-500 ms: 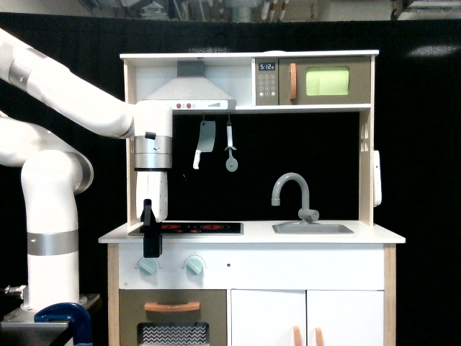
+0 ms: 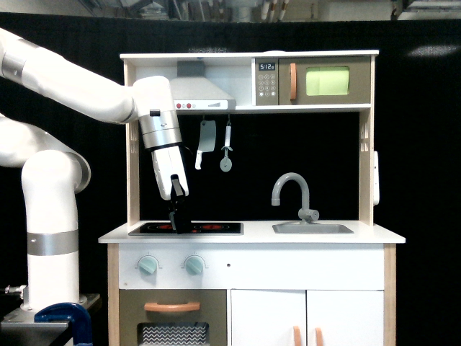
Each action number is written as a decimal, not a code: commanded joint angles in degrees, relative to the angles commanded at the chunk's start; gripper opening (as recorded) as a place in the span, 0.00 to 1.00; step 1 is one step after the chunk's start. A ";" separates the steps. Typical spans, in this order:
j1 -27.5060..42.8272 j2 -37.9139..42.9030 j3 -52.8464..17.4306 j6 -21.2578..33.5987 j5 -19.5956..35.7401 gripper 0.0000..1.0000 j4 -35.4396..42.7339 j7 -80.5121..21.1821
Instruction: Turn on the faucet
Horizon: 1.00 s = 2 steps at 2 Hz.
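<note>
Far left of the exterior view: white xArm7 arm point(image 2: 50, 216), fat base column, blue clamp point(image 2: 63, 317) down by its foot. Upper link reaching rightward across to the toy kitchen point(image 2: 248, 144), wrist tilted a bit, black end effector point(image 2: 177, 220) pointing down over the left part of the black stovetop point(image 2: 186, 228). Fingers dark against a dark hob and black backdrop, so can't tell how wide apart, and no sign of anything gripped. Tips right at or just above the hob; contact not clear.

Below that, on the front panel under the white surface point(image 2: 374, 236): two mint-green knobs point(image 2: 148, 265), then the oven door with an orange handle point(image 2: 171, 306). Above the hob: grey range hood point(image 2: 202, 90) with red buttons, and hanging under it a toy cleaver point(image 2: 204, 143) and a pizza cutter point(image 2: 227, 153).

Further right: microwave point(image 2: 317, 81) up on the shelf, green window, keypad beside it. Below it the grey faucet point(image 2: 294, 194), gooseneck spout arching toward the exterior view's left over the little sink point(image 2: 312, 228), stubby lever at its base on the right side. Well apart from the end effector, with the rest of the hob between them. White cabinet doors with orange pulls point(image 2: 306, 335) at the bottom right.
</note>
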 joint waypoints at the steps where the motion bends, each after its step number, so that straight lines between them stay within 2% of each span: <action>1: 21.06 8.83 -18.86 -6.73 8.57 1.00 9.29 -31.45; 2: 50.22 10.24 -54.89 3.98 22.27 1.00 18.78 -70.39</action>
